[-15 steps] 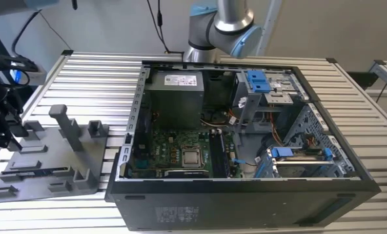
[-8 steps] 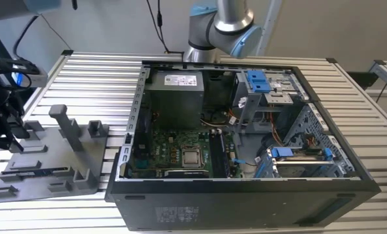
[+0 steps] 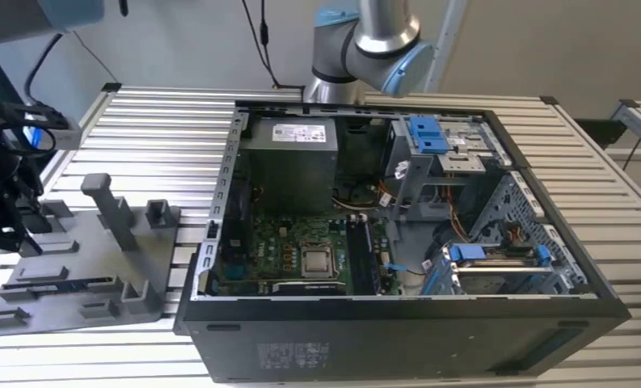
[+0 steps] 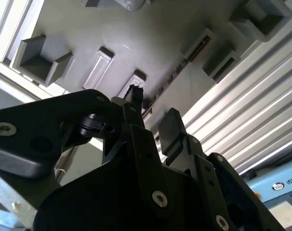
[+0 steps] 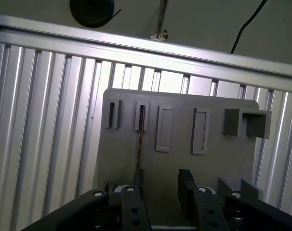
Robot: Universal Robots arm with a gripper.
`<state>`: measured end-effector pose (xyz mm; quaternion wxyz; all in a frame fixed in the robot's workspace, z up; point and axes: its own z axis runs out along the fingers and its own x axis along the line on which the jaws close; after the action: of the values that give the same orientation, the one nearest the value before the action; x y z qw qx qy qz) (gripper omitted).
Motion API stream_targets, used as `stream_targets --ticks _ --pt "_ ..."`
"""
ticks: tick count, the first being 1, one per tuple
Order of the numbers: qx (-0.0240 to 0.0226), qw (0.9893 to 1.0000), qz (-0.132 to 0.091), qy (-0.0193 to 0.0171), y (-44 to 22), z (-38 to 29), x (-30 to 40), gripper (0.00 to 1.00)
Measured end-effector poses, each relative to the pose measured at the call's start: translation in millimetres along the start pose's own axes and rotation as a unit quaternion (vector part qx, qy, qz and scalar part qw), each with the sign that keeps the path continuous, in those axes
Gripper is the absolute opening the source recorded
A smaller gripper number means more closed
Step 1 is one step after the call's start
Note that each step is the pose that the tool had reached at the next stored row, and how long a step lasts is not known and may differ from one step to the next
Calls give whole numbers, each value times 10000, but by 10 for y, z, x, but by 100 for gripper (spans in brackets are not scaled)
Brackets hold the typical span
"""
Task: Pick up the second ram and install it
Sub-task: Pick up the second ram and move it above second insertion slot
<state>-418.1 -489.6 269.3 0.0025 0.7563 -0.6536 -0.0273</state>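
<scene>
Exterior view: an open computer case (image 3: 406,343) lies on the slatted bench (image 3: 126,121), with its green motherboard (image 3: 288,246) exposed. The robot arm (image 3: 364,40) rises at 12 o'clock of the case. A grey fixture plate (image 3: 94,303) with upright pegs sits on the bench at 9 o'clock of the case, at the exterior view's left. The end effector (image 3: 7,238) hangs over the 9 o'clock end of that plate.

Task item: the second ram (image 5: 140,139) stands on edge in a slot of the fixture plate (image 5: 218,159) and shows as a thin dark line. It is not in the case.

End effector (image 5: 160,175): the jaws stand apart with bare plate visible between the black fingers (image 5: 185,185), and nothing is clamped. The stick runs in beside one finger. Contact there cannot be confirmed.

Second wrist view: the end effector (image 4: 153,108) sits close above the fixture plate (image 4: 151,29). The second ram (image 4: 175,74) runs lengthwise towards the gap between the fingers (image 4: 171,127).
</scene>
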Motion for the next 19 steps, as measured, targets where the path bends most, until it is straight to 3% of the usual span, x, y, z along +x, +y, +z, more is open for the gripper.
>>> stream_targets --ticks 19 --pt "-1 10000 -13 1 -2 39 2 42"
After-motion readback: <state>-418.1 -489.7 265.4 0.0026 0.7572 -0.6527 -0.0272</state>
